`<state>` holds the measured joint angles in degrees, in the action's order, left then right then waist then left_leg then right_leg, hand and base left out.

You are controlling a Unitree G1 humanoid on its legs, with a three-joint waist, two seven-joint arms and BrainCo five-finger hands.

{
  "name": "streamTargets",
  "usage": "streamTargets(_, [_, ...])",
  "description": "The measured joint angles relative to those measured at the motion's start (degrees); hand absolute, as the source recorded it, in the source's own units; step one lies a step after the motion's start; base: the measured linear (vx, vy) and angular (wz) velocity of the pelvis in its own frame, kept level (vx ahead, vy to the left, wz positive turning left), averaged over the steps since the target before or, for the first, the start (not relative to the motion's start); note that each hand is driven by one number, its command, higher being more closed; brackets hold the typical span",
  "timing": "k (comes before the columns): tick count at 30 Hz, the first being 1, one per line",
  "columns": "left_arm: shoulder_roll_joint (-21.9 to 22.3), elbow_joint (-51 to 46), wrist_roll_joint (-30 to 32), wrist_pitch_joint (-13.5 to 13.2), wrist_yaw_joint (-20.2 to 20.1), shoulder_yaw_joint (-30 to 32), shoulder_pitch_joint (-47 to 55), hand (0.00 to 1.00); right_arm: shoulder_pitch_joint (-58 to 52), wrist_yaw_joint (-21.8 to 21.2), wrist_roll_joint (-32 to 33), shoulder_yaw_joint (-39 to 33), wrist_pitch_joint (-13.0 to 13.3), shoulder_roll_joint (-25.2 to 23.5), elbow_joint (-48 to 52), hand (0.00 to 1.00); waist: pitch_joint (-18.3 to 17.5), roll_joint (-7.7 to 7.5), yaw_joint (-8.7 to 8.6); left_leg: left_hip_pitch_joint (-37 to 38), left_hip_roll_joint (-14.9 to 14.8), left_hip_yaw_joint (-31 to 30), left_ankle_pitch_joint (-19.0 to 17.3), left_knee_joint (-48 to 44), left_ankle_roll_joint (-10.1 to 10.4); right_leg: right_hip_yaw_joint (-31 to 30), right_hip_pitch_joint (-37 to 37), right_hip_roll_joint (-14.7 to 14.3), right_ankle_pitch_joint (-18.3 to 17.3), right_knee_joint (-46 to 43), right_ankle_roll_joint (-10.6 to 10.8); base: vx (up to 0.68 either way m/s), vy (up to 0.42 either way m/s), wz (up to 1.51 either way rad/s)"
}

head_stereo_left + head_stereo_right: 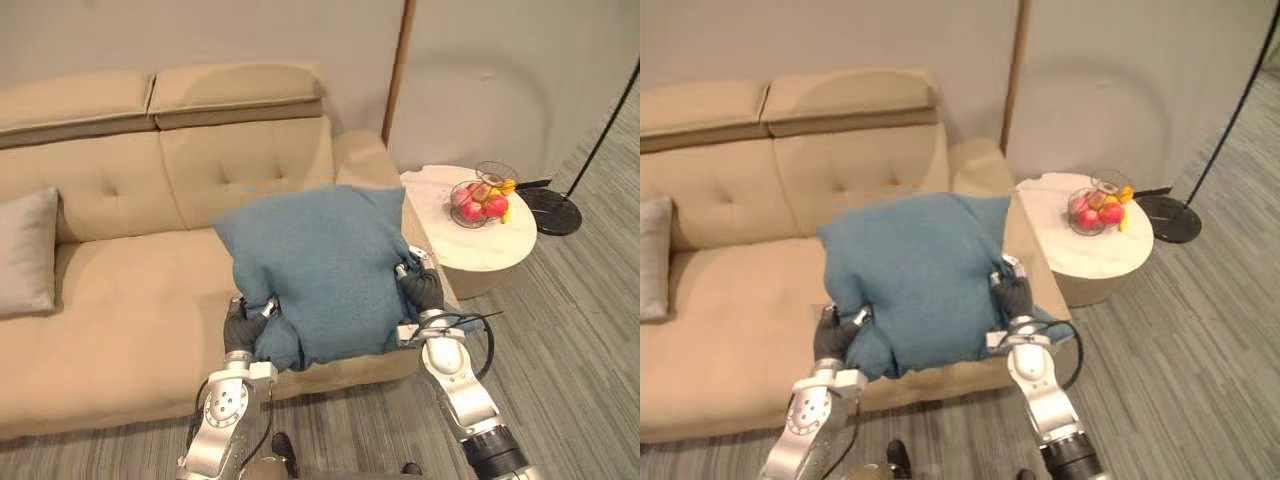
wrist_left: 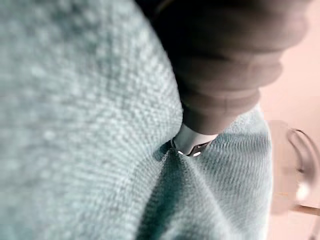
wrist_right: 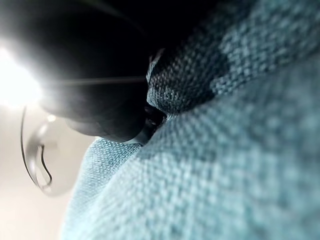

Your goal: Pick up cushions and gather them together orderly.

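A large blue cushion [image 1: 320, 270] hangs in front of me, lifted over the right end of the beige sofa [image 1: 130, 310]. My left hand [image 1: 238, 328] grips its lower left edge and my right hand [image 1: 422, 288] grips its right edge, fingers curled into the cloth. Up close, a finger [image 2: 192, 142] of the left hand digs a fold into the blue cushion [image 2: 75, 125]. The right hand [image 3: 100, 110] likewise pinches the weave of the blue cushion [image 3: 240, 150]. A grey cushion [image 1: 25, 250] leans upright against the backrest at the sofa's far left.
A round white side table [image 1: 490, 255] stands right of the sofa's armrest, carrying a wire basket of fruit [image 1: 480, 203]. Behind it a floor lamp's black base [image 1: 555, 212] rests on the grey striped carpet. The sofa seat between the two cushions is bare.
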<state>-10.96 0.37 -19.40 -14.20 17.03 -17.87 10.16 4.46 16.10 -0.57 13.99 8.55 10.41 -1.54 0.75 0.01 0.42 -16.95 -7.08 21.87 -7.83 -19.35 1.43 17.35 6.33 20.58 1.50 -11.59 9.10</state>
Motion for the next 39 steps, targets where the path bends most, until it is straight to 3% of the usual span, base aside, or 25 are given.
streamTargets(2, [-0.4,0.4,0.0,0.5,-0.6,-0.1,0.0,1.0,0.2,0.0,0.0,-0.3,0.0,-0.6,-2.3,1.0,0.4,0.19,0.05,1.4,0.5,1.2,-0.8,0.6,-1.0,-4.4,7.9,1.3,2.8,-12.6,-6.0,0.12,0.339,-0.34])
streamTargets(3, [-0.6,0.4,0.0,0.6,-0.7,-0.1,0.0,1.0,0.2,0.0,0.1,-0.3,0.0,-0.9,-2.9,1.0,0.8,0.32,-0.23,2.4,0.7,1.1,-0.7,1.2,-1.8,-6.1,9.1,0.8,0.2,-15.1,-6.1,0.15,0.301,-0.07])
streamTargets(4, [-0.8,0.7,0.0,0.9,-0.9,-0.1,0.0,1.0,0.1,0.0,0.1,-0.3,0.0,-1.1,-3.8,1.0,0.9,0.32,-1.22,3.9,0.9,1.0,-0.7,2.4,-2.3,-8.5,9.7,-1.9,-4.1,-17.4,-4.5,0.16,0.15,0.1])
streamTargets(5, [-0.9,0.9,0.0,1.1,-1.3,-0.1,0.0,1.0,0.0,-0.2,0.5,-0.3,0.0,-1.1,-4.1,1.0,1.2,0.55,-1.44,6.5,1.8,1.2,-0.4,5.1,-2.9,-9.4,9.7,-6.7,-9.0,-17.1,-3.8,0.14,0.101,0.09])
streamTargets(8, [-0.9,0.9,0.1,1.1,-2.0,-0.2,-0.2,1.0,0.0,-0.4,0.6,-0.3,0.3,-0.4,-4.0,1.0,1.0,0.14,-1.72,10.0,4.0,1.3,1.5,10.1,-2.7,-8.5,9.5,-12.7,-10.2,-11.9,-5.2,0.15,0.044,0.12])
streamTargets(9, [-1.1,0.9,0.1,0.9,-2.4,-0.5,-0.7,1.0,0.0,-0.4,0.6,-0.3,0.7,0.2,-3.9,1.0,0.7,-0.38,-2.34,10.3,5.8,0.9,2.1,11.3,-2.7,-8.6,8.9,-14.8,-7.9,-6.4,-7.3,0.17,0.019,0.41])
streamTargets(10, [-1.3,1.1,0.1,0.9,-2.4,-0.9,-1.1,1.0,0.0,-0.4,0.6,-0.4,0.8,0.6,-3.8,1.0,0.9,-0.61,-2.68,10.2,6.9,0.1,2.0,11.2,-2.8,-8.9,8.8,-15.1,-6.8,-4.4,-9.9,0.19,-0.002,0.55])
streamTargets(11, [-0.7,1.6,0.1,1.1,-2.6,-2.3,-1.6,1.0,-0.1,-0.4,0.7,-0.5,1.0,2.1,-3.8,1.0,1.5,1.49,-2.86,10.0,6.6,-1.6,2.1,11.2,-2.7,-8.8,7.4,-15.3,-6.0,-2.7,-9.4,0.17,-0.002,0.39])
streamTargets(12, [-0.7,1.6,0.1,1.1,-3.1,-2.5,-1.6,1.0,-0.2,-0.4,0.7,-0.6,1.0,2.4,-3.8,1.0,1.7,1.76,-2.96,9.9,6.6,-2.0,2.1,11.4,-2.7,-8.7,7.0,-15.5,-6.0,-1.7,-9.3,0.23,-0.023,0.38])
streamTargets(16, [-0.7,2.3,0.0,1.3,-4.2,-4.1,-1.6,1.0,-1.3,-0.4,0.7,-1.7,0.9,3.2,-3.7,1.0,2.8,1.02,-2.49,7.1,4.7,-3.8,0.2,2.4,0.0,-6.4,2.6,-15.7,-5.9,1.8,-9.3,0.16,-0.051,0.28])
streamTargets(19, [-0.5,2.9,0.1,1.4,-5.2,-4.2,-1.6,1.0,-2.5,-0.4,0.6,-2.1,0.9,3.3,-0.4,1.0,2.9,1.01,-1.75,4.0,3.8,-6.1,-1.1,-6.0,0.2,-7.0,0.1,-15.1,-5.5,4.1,-9.4,0.08,0.015,-0.08])
streamTargets(21, [-0.5,2.9,0.1,1.4,-6.0,-4.2,-1.7,1.0,-3.6,-0.4,0.6,-2.5,1.0,3.3,2.0,1.0,2.7,1.37,-1.83,4.4,0.8,-6.4,-2.2,-4.3,-0.7,-6.9,-0.2,-15.3,-5.5,4.2,-9.4,0.05,0.076,-0.11])
streamTargets(22, [-0.4,2.9,0.1,1.4,-6.1,-4.4,-1.7,1.0,-4.0,-0.4,0.6,-2.8,1.1,3.3,2.8,1.0,2.7,1.51,-1.96,5.5,-0.8,-7.4,-0.4,-0.4,0.5,-7.1,-0.2,-15.3,-5.5,4.2,-9.2,0.06,0.1,-0.07])
streamTargets(23, [-0.1,2.9,0.1,1.4,-6.1,-4.6,-1.7,1.0,-4.1,-0.4,0.6,-3.1,1.2,3.3,3.1,1.0,2.5,1.86,-2.09,6.5,-1.4,-10.1,1.9,4.0,3.3,-7.5,-0.3,-15.5,-5.2,4.6,-8.4,0.07,0.164,-0.19])
streamTargets(25, [-0.6,3.0,0.1,1.5,-6.1,-5.7,-2.4,1.0,-4.2,-0.4,0.6,-4.2,1.2,3.1,3.1,1.0,2.4,1.89,-2.91,9.0,0.9,-11.5,2.0,10.1,3.5,-8.6,-0.3,-14.6,-3.6,7.4,-6.2,0.08,0.243,-0.01])
streamTargets(29, [-1.3,3.3,0.1,2.1,-6.1,-7.7,-2.6,1.0,-4.7,-0.4,0.4,-4.8,1.2,3.2,2.7,1.0,2.6,2.35,-2.89,11.0,4.4,-10.0,3.9,14.5,1.8,-9.8,-1.5,-12.0,-0.9,11.3,-4.2,0.0,0.164,-0.05])
streamTargets(33, [-1.9,3.3,0.1,2.1,-6.1,-7.9,-2.7,1.0,-4.4,-0.4,0.4,-4.6,1.2,3.2,2.1,1.0,2.8,3.09,-2.75,10.6,5.3,-9.5,4.4,15.7,1.1,-10.7,-1.0,-11.5,0.6,13.0,-4.2,-0.04,0.073,-0.1])
streamTargets(36, [-2.3,2.2,0.2,2.1,-6.1,-7.5,-3.2,1.0,-0.7,-0.4,-1.0,-4.4,1.3,3.2,-1.4,1.0,2.9,3.22,-2.36,7.5,5.4,-8.8,5.9,17.2,1.1,-12.0,3.3,-11.6,1.9,13.2,-4.5,-0.09,0.006,-0.16])
streamTargets(39, [-2.3,2.2,0.3,2.1,-5.6,-5.2,-8.0,1.0,5.7,0.3,-1.6,-4.4,1.2,3.2,-5.9,1.0,6.0,3.32,-2.36,4.4,5.4,-9.0,8.0,18.3,0.9,-12.0,6.5,-11.7,3.5,13.6,-4.7,-0.13,-0.006,0.02])
